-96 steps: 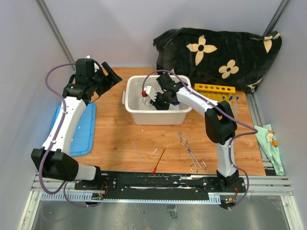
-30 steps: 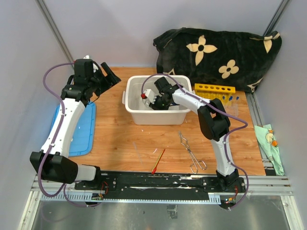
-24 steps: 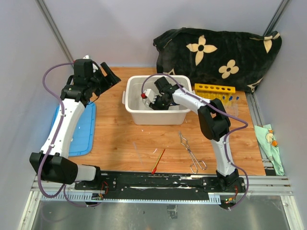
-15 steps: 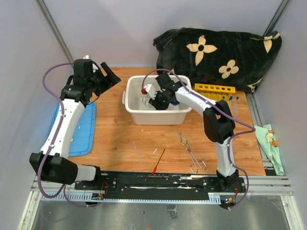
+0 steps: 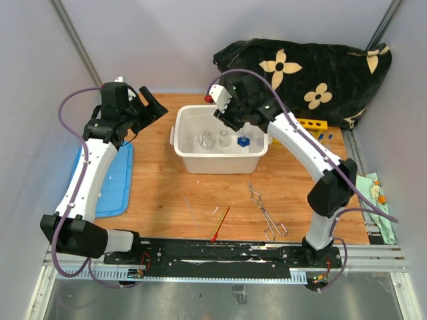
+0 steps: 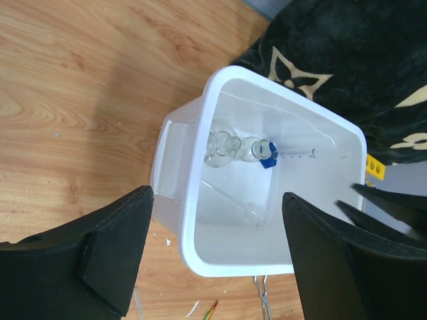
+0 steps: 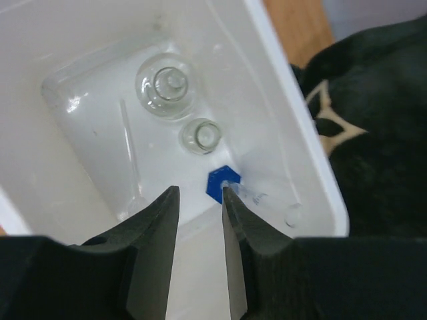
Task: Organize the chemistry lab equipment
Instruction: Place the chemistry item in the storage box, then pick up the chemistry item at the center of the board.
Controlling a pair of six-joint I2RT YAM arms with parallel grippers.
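Note:
Inside the white tub [image 5: 189,159] stand two small glass beakers [image 5: 207,140] [image 5: 223,138], with a blue-based clear tube [image 5: 244,141] standing beside them. My right gripper [image 5: 227,115] hangs above the tub's far side, open and empty. Its wrist view looks down on the beakers [image 7: 167,85] [image 7: 202,135], the tube's blue base [image 7: 219,183] just past my right gripper [image 7: 199,195], and a thin rod [image 7: 130,160]. My left gripper [image 5: 152,105] is wide open, left of the tub. Metal tongs [image 5: 265,212] and a red-tipped stick [image 5: 220,224] lie on the table near the front. The yellow rack [image 5: 312,124] is partly hidden behind the right arm.
A blue lid [image 5: 110,180] lies flat on the left under the left arm. The black flowered cloth [image 5: 307,73] is heaped at the back right. A green cloth [image 5: 373,197] lies off the table's right edge. The left wrist view shows the tub rim [image 6: 175,180] between my left gripper [image 6: 217,197].
My right gripper has risen out of the tub towards its far side with its jaws a little wider. The blue-based tube now shows on the tub floor. The left arm has not moved.

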